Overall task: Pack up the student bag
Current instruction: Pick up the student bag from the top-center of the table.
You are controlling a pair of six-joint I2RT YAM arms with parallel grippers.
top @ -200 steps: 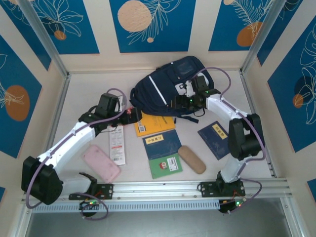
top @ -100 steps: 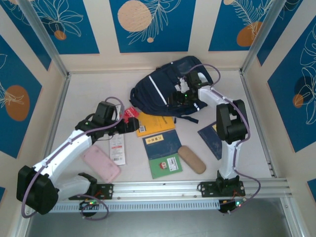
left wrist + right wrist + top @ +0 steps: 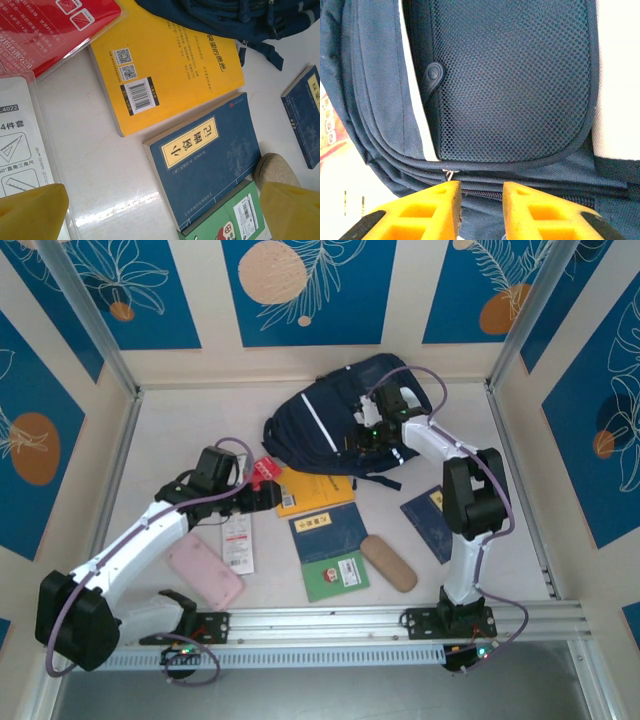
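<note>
navy fabric with a thin white stripe is making up the student bag (image 3: 335, 415), which is lying at the far middle of the table (image 3: 170, 440), well away from the arm bases. the right gripper (image 3: 364, 436) is reaching down over the bag's right-hand side. from the right wrist, its yellow fingers (image 3: 427, 207) are standing close to one another with a narrow gap between them, right at a zip seam just below a dark mesh pocket (image 3: 515, 85). a small metal zip pull (image 3: 449, 174) is sitting beside the left finger. dark fabric is showing in the gap, and i cannot tell whether the fingers are pinching anything.

the left gripper (image 3: 270, 495) is hanging well above the table, just beside a yellow book (image 3: 315, 490), with its fingers spread wide and nothing between them. the bag's near edge is lying over the far edge of that yellow book. nearer the bases, a blue book (image 3: 328, 530) is touching a green book (image 3: 337, 576), and a tan case (image 3: 388, 562) is lying just to their right. a second navy booklet (image 3: 435, 520) is lying farther right, apart from them. on the left, a red packet (image 3: 262, 470), a white ruler pack (image 3: 237, 540) and a pink case (image 3: 205, 570) are lying near the left arm.
</note>
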